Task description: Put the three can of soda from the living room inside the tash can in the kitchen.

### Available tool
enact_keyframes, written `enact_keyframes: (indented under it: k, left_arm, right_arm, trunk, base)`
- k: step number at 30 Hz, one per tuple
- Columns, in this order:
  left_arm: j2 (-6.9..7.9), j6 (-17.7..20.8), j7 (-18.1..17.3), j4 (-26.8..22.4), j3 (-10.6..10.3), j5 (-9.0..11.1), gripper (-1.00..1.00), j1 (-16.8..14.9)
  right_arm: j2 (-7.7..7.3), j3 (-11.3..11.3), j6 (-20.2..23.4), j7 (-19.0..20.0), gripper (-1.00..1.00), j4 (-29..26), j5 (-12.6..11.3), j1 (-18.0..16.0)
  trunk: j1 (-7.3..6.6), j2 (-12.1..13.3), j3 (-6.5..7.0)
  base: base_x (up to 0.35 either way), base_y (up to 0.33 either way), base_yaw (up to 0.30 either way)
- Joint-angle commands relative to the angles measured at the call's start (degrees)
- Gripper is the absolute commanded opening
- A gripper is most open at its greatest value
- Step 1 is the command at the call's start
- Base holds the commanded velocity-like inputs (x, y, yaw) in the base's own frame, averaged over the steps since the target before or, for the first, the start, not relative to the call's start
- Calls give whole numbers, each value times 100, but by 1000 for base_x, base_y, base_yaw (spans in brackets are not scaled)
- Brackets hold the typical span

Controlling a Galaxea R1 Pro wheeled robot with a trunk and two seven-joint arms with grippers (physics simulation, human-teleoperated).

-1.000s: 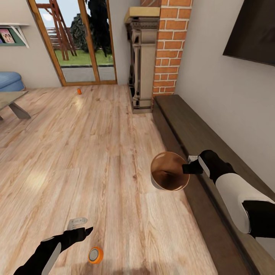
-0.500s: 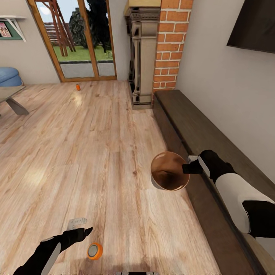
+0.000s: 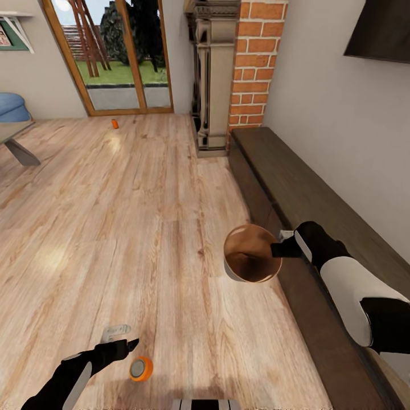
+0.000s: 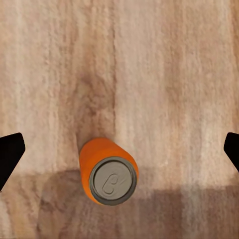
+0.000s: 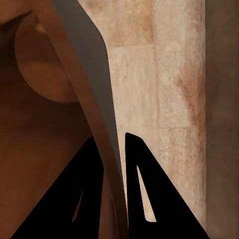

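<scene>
An orange soda can (image 3: 140,368) is standing upright on the wooden floor (image 3: 142,228), its long axis vertical and its silver top facing up toward the head camera. In the left wrist view the same can (image 4: 108,172) is showing its silver lid with the pull tab, the orange side running away toward the boards.

The left gripper (image 3: 118,337) is hovering just beside this can, apart from it. The black left forearm is reaching in from the lower left of the head view, low over the floor, with both dark fingers pointing forward. The jaws are standing wide apart: in the left wrist view the dark fingertips (image 4: 10,152) are sitting at opposite edges, with the can between them and nearer one side.

A second orange can (image 3: 115,123) is standing far off on the floor near the glass door (image 3: 122,54); it is too small to read its lid.

The right gripper (image 3: 283,244) is holding the tash can (image 3: 251,254) up above the floor, beside the long dark bench (image 3: 302,199). The bin's mouth is facing up, its brown inside open to view. The right arm is bending in from the right, wrist turned toward the bin's rim. In the right wrist view the jaws are clamped on the bin's thin wall (image 5: 94,99), one finger inside and one outside.
</scene>
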Motion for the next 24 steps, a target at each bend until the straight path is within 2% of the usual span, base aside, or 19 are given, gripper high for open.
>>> enact_keyframes:
  k: [1, 4, 14, 22, 24]
  left_arm:
    - [-7, -2, -1, 0, -2, 2, 100, 0]
    - [-10, -1, -2, 2, 0, -11, 100, 0]
    - [-13, -1, -2, 9, 5, -35, 100, 0]
    - [-13, -5, -2, 9, -2, -36, 100, 0]
    - [-13, -4, -2, 12, -4, -42, 100, 0]
  right_arm:
    - [44, -21, 74, 26, -100, -9, -142, -11]
    - [81, -21, 231, 26, -100, -17, -137, -51]
    - [111, -21, 362, 18, -100, -15, -130, -102]
    - [111, -13, 368, -14, -100, -6, -125, -105]
    - [112, -13, 368, -15, -100, -6, -127, -105]
  trunk:
    - [-1, -1, -8]
    - [-1, -1, -35]
    - [219, -402, -304]
    - [219, -402, -376]
    - [263, -482, -430]
  base:
    - [0, 0, 0]
    - [0, 0, 0]
    - [0, 0, 0]
    - [0, 0, 0]
    - [0, 0, 0]
